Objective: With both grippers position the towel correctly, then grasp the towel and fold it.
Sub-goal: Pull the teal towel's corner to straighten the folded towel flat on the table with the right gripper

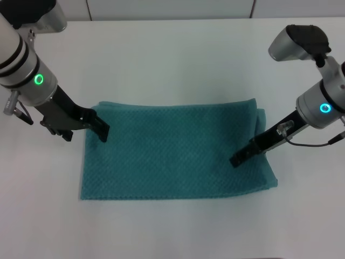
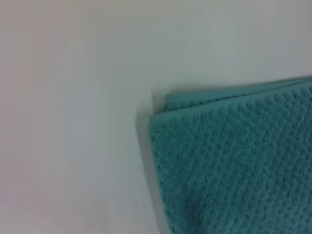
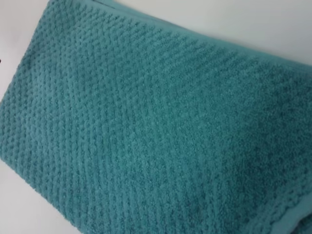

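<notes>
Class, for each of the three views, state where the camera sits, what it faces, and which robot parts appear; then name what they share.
Head view: above, looking down at the towel on the table; left pincer and right pincer show.
Left wrist view: faces a layered towel corner; no robot parts.
Right wrist view: faces the towel's weave; no robot parts.
Shared: the towel.

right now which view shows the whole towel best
The head view: the whole towel lies flat, a claw near each end. The left wrist view shows only one layered corner; the right wrist view only close-up weave.
</notes>
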### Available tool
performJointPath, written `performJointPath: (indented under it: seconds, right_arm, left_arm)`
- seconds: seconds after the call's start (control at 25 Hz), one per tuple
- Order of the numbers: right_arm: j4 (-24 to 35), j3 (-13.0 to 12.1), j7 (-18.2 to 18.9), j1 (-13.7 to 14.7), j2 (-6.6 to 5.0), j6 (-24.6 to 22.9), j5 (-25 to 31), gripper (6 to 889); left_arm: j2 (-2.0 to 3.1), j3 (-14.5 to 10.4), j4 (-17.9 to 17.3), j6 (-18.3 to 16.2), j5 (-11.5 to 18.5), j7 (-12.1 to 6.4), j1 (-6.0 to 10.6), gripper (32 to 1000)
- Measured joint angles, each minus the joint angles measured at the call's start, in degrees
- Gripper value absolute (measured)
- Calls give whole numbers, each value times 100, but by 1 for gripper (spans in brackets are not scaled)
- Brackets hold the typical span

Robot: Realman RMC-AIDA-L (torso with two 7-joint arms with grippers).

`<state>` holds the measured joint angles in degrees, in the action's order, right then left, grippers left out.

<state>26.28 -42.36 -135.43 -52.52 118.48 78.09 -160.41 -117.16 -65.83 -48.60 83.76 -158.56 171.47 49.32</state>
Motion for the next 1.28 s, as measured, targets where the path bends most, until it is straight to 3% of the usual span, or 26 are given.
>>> performJointPath:
  seconds: [0.48, 1.08, 1.28]
  right_arm:
    - [92, 0, -37, 21, 3, 138, -2, 857]
    - [1777, 0, -318, 437, -21, 1518, -63, 854]
    - [2113, 0, -473, 463, -34, 1711, -440, 853]
  left_arm:
    - [2, 0, 4, 0, 0, 0, -23, 890]
    - [9, 0, 5, 6, 0, -4, -85, 889]
    - [17, 0, 3, 10, 0, -9, -92, 889]
